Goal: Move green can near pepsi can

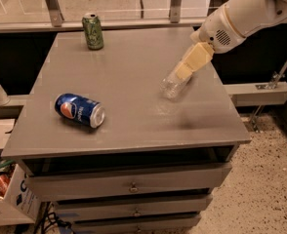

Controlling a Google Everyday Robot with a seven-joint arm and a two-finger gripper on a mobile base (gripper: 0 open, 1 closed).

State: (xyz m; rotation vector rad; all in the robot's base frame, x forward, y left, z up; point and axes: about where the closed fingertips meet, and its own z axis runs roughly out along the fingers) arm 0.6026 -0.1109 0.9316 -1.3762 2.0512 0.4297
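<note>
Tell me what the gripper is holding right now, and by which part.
Not the green can, which stands alone at the far left of the table. The gripper hangs over the clear bottle; it is open and holds nothing.
</note>
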